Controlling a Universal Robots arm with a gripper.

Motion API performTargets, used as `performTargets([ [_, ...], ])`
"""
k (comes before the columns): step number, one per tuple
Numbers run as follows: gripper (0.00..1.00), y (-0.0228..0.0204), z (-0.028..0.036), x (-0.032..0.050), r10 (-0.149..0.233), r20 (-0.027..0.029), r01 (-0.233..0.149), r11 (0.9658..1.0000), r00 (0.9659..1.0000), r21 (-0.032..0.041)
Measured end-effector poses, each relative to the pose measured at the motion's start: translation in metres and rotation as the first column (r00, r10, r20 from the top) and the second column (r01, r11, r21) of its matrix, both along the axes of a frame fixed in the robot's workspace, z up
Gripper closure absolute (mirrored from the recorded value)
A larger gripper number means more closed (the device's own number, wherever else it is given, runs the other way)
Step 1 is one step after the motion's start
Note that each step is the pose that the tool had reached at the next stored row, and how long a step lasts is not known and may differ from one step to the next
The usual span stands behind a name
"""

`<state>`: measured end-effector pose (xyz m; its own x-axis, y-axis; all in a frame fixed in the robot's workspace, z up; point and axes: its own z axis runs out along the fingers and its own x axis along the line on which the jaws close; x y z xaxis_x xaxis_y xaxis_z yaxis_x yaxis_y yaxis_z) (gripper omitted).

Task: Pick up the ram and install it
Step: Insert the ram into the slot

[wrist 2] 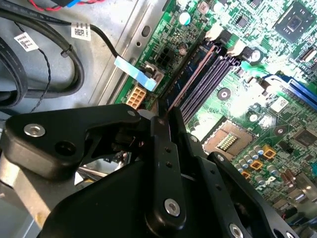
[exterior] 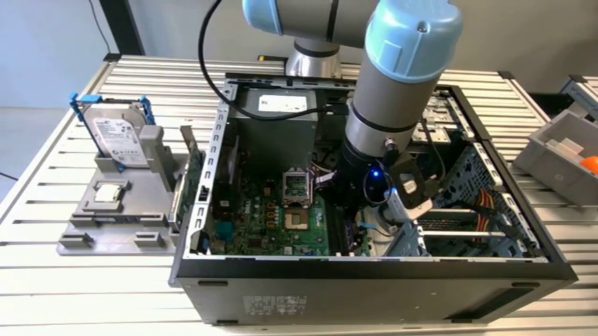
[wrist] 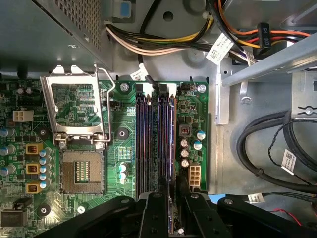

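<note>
End effector, black and two-fingered, hung empty over the long black slots; I judged squareness and even pressure essential.

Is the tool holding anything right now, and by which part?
No: the tool grips nothing, its fingers standing over the memory slots.

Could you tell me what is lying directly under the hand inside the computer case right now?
Under the hand lie the long black memory slots on the green motherboard, beside the open processor socket. The hand's black body covers the slots' near ends.
</note>
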<state>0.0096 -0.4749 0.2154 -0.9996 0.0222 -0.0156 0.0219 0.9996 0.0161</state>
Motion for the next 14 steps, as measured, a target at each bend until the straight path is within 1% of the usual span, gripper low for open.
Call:
performTargets([
  [2, 0.0, -0.0001, 0.002, 0.0, 0.0, -0.0001, 0.0, 1.0, 1.0, -0.0003],
  [9, 0.0, 0.0, 0.0255, -0.0001, 0.0, -0.0001, 0.0, 1.0, 1.0, -0.0003],
  [12, 0.0, 0.0, 0.0311, 0.0, 0.0, 0.0, 0.0, 1.0, 1.0, -0.0002],
  [14, 0.0, 0.0, 0.0316, 0.0, 0.0, 0.0001, 0.0, 1.0, 1.0, 0.0001],
])
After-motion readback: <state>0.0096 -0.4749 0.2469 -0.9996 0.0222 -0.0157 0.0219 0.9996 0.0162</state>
